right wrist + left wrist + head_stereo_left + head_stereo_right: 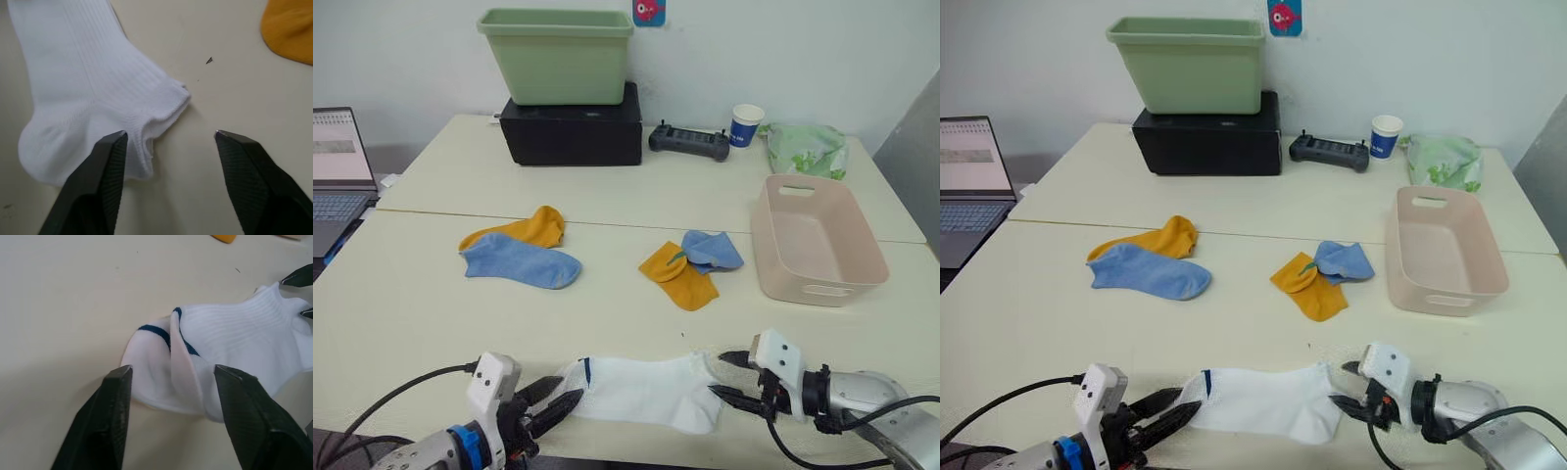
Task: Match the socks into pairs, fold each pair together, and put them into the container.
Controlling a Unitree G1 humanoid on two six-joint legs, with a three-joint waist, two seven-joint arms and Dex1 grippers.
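Note:
White socks [641,392] lie flat near the table's front edge, with a dark blue stripe at the left end; I cannot tell whether it is one or two stacked. My left gripper [570,390] is open, its fingers [115,396] either side of the striped end. My right gripper [718,374] is open at the other end, one finger [105,161] touching the cuff. Further back, a yellow sock [524,230] lies under a blue sock [521,260], and another yellow sock [677,276] lies beside another blue sock [712,251]. The pink container [813,245] stands empty on the right.
At the back stand a green tub [556,54] on a black box [573,127], a black controller [688,142], a paper cup [745,124] and a green patterned bag [806,149]. A laptop [337,166] sits at the left edge.

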